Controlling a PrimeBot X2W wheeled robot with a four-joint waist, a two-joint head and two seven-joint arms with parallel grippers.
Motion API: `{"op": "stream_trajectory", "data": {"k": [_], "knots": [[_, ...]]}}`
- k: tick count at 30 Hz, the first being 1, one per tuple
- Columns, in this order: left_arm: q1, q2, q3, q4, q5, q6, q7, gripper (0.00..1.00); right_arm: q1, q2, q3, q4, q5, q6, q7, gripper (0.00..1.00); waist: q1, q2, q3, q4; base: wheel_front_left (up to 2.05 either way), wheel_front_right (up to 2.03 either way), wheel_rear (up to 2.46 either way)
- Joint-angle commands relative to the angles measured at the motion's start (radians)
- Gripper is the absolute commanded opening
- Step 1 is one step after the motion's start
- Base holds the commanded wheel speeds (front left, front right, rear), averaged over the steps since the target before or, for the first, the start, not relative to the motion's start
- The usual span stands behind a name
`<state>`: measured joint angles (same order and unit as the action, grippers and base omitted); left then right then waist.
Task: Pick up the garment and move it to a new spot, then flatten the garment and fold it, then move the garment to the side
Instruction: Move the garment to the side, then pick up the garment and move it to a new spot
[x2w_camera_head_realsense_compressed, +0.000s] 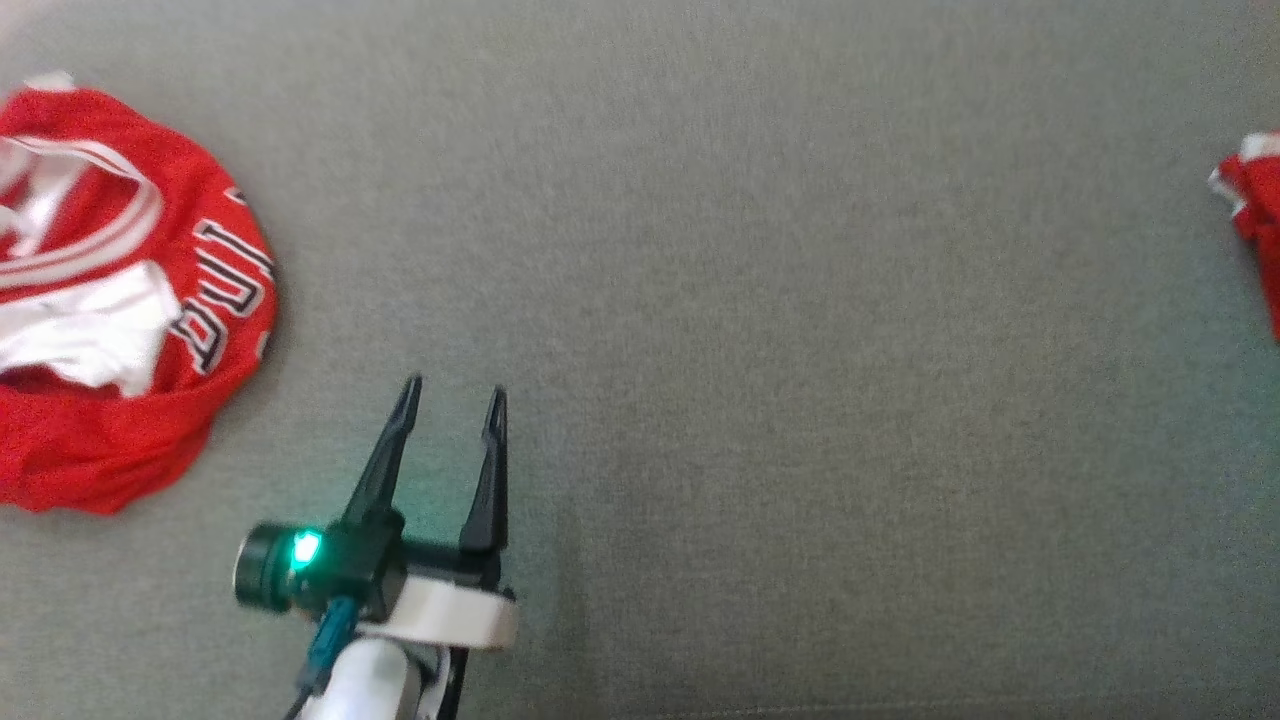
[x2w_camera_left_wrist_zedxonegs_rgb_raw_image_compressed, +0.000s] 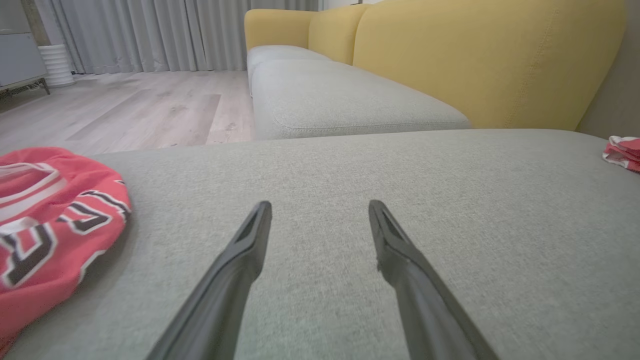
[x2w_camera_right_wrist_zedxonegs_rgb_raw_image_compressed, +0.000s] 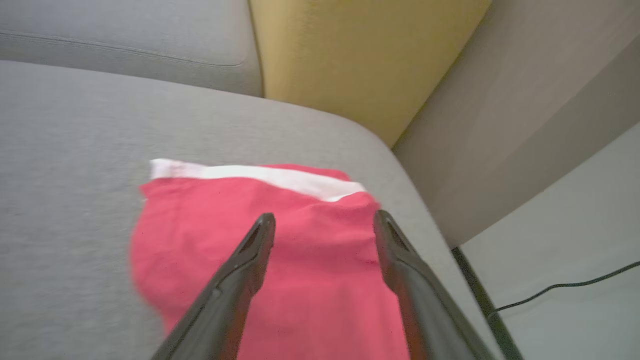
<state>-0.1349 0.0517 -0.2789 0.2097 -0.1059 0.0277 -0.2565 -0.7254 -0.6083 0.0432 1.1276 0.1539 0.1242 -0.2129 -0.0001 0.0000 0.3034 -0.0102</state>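
Garment (x2w_camera_head_realsense_compressed: 110, 300) crumpled (no clear axis), lettering (x2w_camera_head_realsense_compressed: 215, 295) sideways.

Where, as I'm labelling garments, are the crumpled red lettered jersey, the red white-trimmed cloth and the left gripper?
Crumpled red lettered jersey (x2w_camera_head_realsense_compressed: 100, 320): head view, its white middle.
Red white-trimmed cloth (x2w_camera_right_wrist_zedxonegs_rgb_raw_image_compressed: 320, 250): right wrist view, red middle.
Left gripper (x2w_camera_head_realsense_compressed: 455, 388): head view, between fingertips.

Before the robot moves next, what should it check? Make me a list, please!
1. Left pincer open: ok.
2. Left pincer holding nothing: ok, it is over bare cushion.
3. Right pincer open: ok.
4. Right pincer touching the red cloth beneath it: cannot tell.
5. Jersey lying flat: not ok, it is crumpled.
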Motion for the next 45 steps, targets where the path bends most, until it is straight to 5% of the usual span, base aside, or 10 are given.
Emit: {"op": "stream_trajectory", "data": {"k": [1, 7, 13, 19, 25, 45], "knots": [[0.018, -0.001, 0.039, -0.018, -0.014, 0.006, -0.005, 1.0, 0.061, 0.021, 0.003, -0.021, -0.018, 0.007, -0.021, 1.0, 0.0001, 0.0, -0.109, 0.022, 0.0, 0.0, 0.0], [0.095, -0.001, 0.063, 0.021, -0.039, 0.013, -0.005, 1.0, 0.231, 0.256, 0.062, -0.114, -0.01, 0.007, -0.043, 1.0, 0.0001, 0.0, -0.299, 0.031, 0.0, 0.0, 0.0], [0.139, -0.001, 0.102, 0.051, -0.045, 0.013, -0.005, 1.0, 0.403, 0.394, 0.149, -0.319, 0.106, 0.007, -0.048, 1.0, 0.0001, 0.0, -0.384, 0.029, 0.0, 0.0, 0.0], [0.166, 0.0, 0.15, 0.086, -0.041, 0.02, -0.005, 1.0, 0.586, 0.443, 0.198, -0.605, 0.157, 0.007, -0.049, 1.0, 0.0001, 0.0, -0.432, 0.027, 0.0, 0.0, 0.0], [0.188, 0.0, 0.18, 0.09, -0.028, 0.017, -0.005, 1.0, 0.708, 0.478, 0.18, -0.725, 0.123, 0.007, -0.049, 1.0, 0.0001, 0.0, -0.462, 0.024, 0.0, 0.0, 0.0], [0.192, -0.001, 0.186, 0.091, -0.004, 0.017, -0.005, 1.0, 0.788, 0.518, 0.116, -0.762, 0.069, 0.007, -0.049, 1.0, 0.0001, 0.0, -0.464, 0.053, 0.0, 0.0, 0.0]]}}
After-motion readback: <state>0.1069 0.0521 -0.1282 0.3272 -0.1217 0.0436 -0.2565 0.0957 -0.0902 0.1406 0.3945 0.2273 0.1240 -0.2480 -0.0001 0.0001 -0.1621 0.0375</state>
